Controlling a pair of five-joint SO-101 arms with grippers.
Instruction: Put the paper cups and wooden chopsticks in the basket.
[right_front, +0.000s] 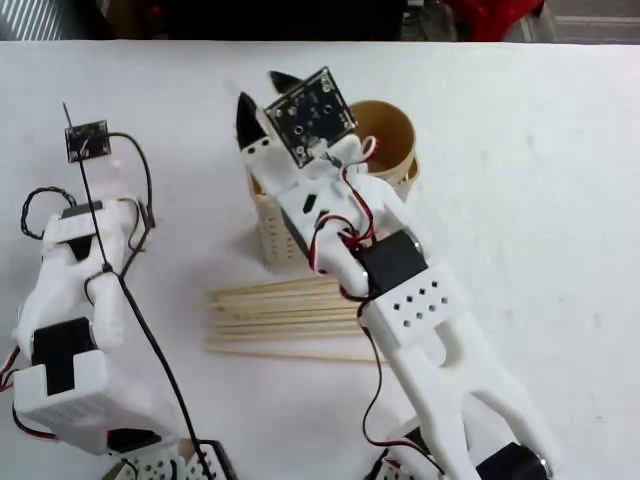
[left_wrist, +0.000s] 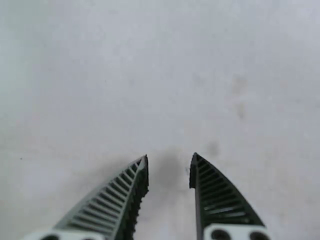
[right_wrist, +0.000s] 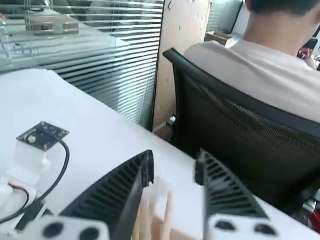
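A cream lattice basket (right_front: 268, 232) stands mid-table, largely under my right arm. A brown paper cup (right_front: 392, 132) sits open side up at the basket's right end, apparently inside it. Several wooden chopsticks (right_front: 285, 318) lie in a flat bundle on the table in front of the basket. My right gripper (right_front: 262, 92) hangs open above the basket's far left corner; in its wrist view (right_wrist: 172, 167) pale stick ends (right_wrist: 168, 207) rise between the fingers, and I cannot tell if they touch. My left gripper (left_wrist: 169, 165) is open over bare white table.
My left arm (right_front: 75, 300) sits folded at the table's left, with its camera board (right_front: 88, 140) and black cable (right_front: 140, 330) trailing toward the front edge. A black mesh chair (right_wrist: 235, 125) stands beyond the table's far edge.
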